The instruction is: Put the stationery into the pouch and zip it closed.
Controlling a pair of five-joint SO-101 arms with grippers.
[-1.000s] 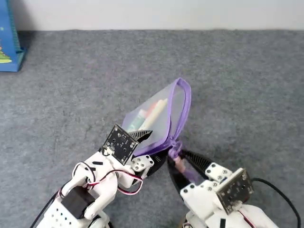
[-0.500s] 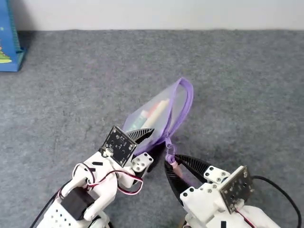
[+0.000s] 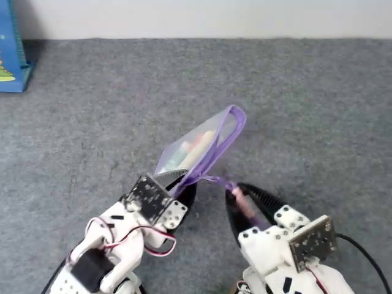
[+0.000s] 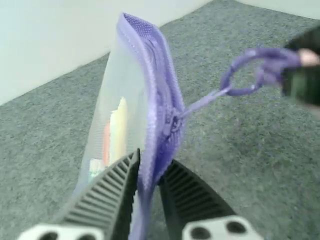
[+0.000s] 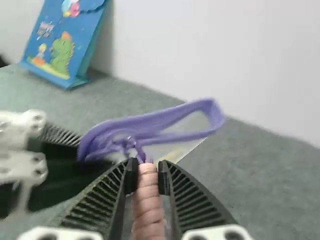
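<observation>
Left wrist view has my left gripper [image 4: 150, 162] pinched shut on the near end of the see-through mesh pouch with purple zipper trim [image 4: 120, 115]. I reckon that's the anchor, since the right gripper [image 5: 146, 167] is clamped on the pink ribbed pull tab [image 5: 146, 200] and the purple cord loop [image 4: 250, 70] runs taut between them. The pouch stands tilted up off the grey felt table [image 3: 92, 110] with the coloured stationery [image 3: 190, 152] inside. Plenty of bare felt all round, and the blue dinosaur booklet [image 3: 11, 55] sits well away by the back wall.

My white plastic arms [image 3: 113, 248] carry black ribbed end effector fingers [image 4: 107, 192], square black circuit boards [image 3: 146, 195] and red-and-black wires [image 3: 164, 243].
</observation>
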